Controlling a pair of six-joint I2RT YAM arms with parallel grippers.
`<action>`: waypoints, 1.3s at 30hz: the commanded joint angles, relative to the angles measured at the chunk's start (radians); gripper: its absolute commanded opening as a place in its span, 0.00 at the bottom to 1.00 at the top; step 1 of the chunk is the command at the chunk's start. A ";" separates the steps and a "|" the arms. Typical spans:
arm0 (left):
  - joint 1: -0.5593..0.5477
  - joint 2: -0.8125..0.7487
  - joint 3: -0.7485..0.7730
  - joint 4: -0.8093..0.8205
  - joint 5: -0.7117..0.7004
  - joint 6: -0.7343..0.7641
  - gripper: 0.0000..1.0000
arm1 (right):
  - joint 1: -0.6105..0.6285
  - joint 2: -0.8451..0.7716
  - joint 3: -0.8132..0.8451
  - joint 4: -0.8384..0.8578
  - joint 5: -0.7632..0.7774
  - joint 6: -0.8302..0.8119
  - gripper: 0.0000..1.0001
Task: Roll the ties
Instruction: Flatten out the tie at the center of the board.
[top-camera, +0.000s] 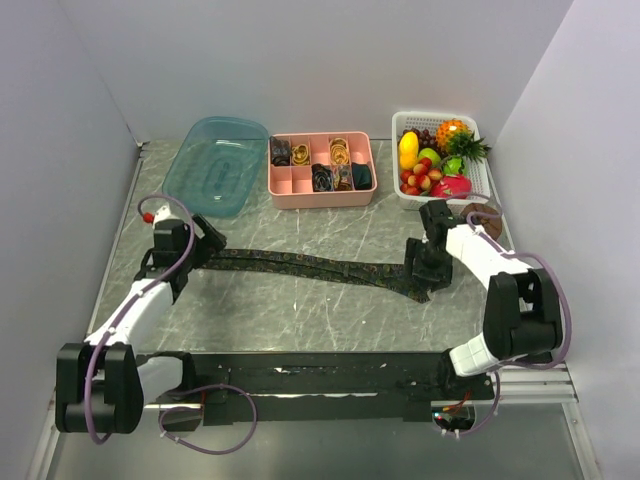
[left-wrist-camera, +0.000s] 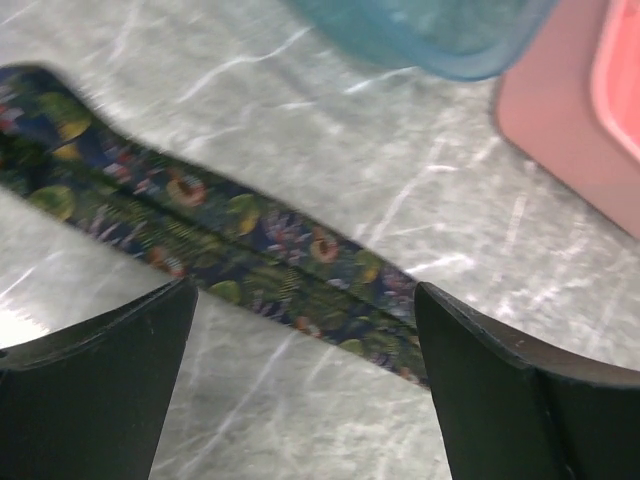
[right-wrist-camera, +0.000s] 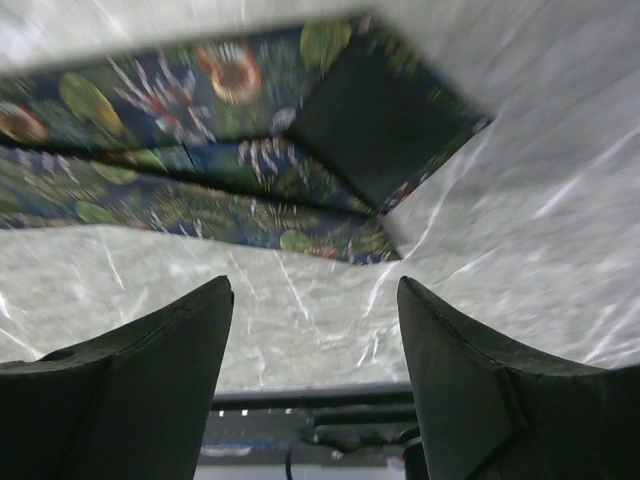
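Observation:
A long dark tie (top-camera: 310, 266) with a small floral pattern lies flat across the marble table, narrow end at the left, wide end at the right. My left gripper (top-camera: 205, 243) is open just above its narrow end; in the left wrist view the tie (left-wrist-camera: 250, 255) runs diagonally beyond the open fingers (left-wrist-camera: 110, 390). My right gripper (top-camera: 425, 268) is open over the wide end; the right wrist view shows the tie's pointed tip (right-wrist-camera: 330, 140), underside up, beyond the fingers (right-wrist-camera: 150, 380). Several rolled ties (top-camera: 322, 178) sit in the pink divided box (top-camera: 285, 195).
A blue plastic tub (top-camera: 215, 165) stands at the back left; it also shows in the left wrist view (left-wrist-camera: 430, 35). A white basket (top-camera: 480, 140) with toy fruit stands at the back right. A brown round thing (top-camera: 487, 222) lies beside my right arm. A black rail (top-camera: 330, 375) runs along the near edge.

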 joint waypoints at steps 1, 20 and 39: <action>-0.013 0.024 0.108 0.064 0.083 0.027 0.96 | -0.001 0.022 -0.016 -0.008 -0.047 0.029 0.74; -0.019 0.080 0.205 0.064 0.120 0.036 0.96 | -0.019 0.106 -0.039 0.008 0.056 0.035 0.60; -0.019 0.077 0.200 0.077 0.134 0.050 0.97 | -0.042 0.178 -0.015 0.005 0.015 0.006 0.00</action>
